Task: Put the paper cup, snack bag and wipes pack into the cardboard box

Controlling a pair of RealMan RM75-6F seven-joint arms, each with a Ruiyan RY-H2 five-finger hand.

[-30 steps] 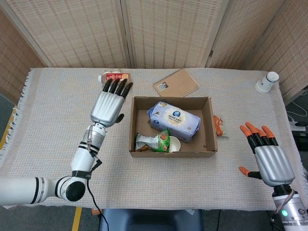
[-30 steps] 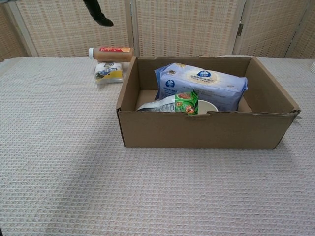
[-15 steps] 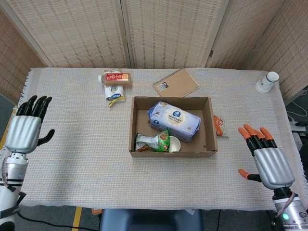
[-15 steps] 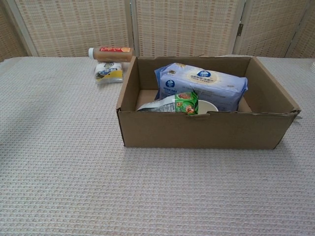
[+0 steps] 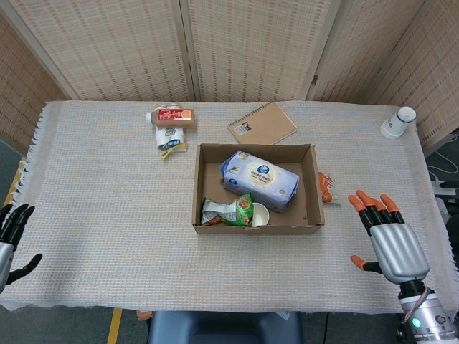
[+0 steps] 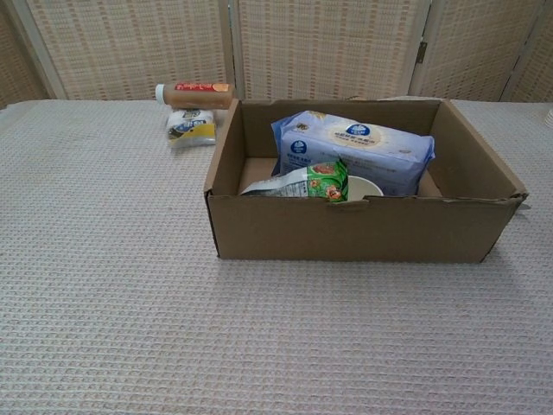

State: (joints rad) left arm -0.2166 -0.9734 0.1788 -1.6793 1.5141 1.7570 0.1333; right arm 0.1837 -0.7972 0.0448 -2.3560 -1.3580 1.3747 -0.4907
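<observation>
paper cup (image 5: 259,214), snack bag (image 5: 228,212) and wipes pack (image 5: 259,180) lie inside the cardboard box (image 5: 256,228); right hand (image 5: 388,239) nearer it than left hand (image 5: 10,239), both with fingers spread, holding nothing.

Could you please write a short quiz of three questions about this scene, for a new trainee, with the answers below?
1. True or false: the wipes pack lies inside the cardboard box.
2. Which thing lies beside the snack bag in the box? A) the notebook B) the paper cup C) the bottle
3. Fill in: the right hand holds ____, with its fingers apart.

Key
1. True.
2. B, the paper cup is next to the bag. The notebook and the bottle lie on the table outside the box.
3. Nothing.
</observation>
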